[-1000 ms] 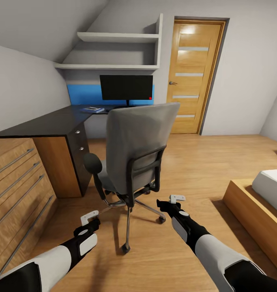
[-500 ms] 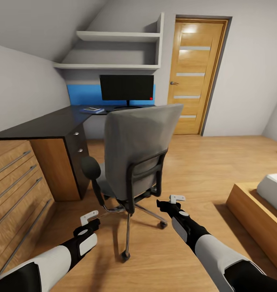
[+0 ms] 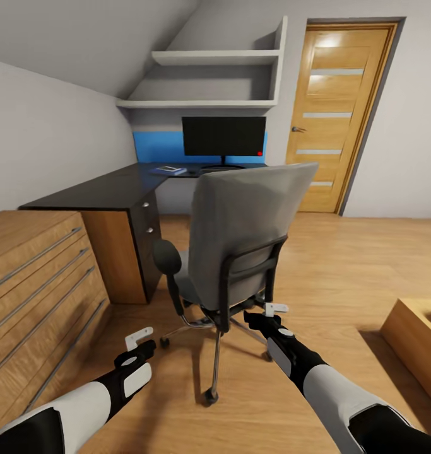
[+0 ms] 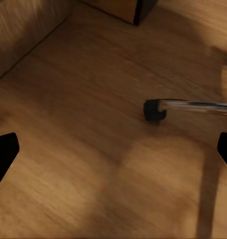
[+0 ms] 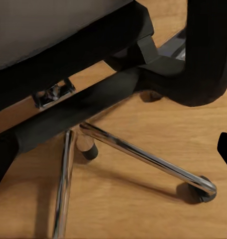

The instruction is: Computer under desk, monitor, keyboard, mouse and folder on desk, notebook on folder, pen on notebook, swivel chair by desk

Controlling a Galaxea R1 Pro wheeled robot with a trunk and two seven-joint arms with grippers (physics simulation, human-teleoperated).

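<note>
Cam panned left; swivel chair (image 3: 240, 233) just ahead of both wide-open, empty jaws.

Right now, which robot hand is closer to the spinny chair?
The right. The right gripper is just behind the swivel chair, close to its back frame and above its chrome legs. The left gripper hangs over bare floor, off to the chair's left and farther from it.
</note>
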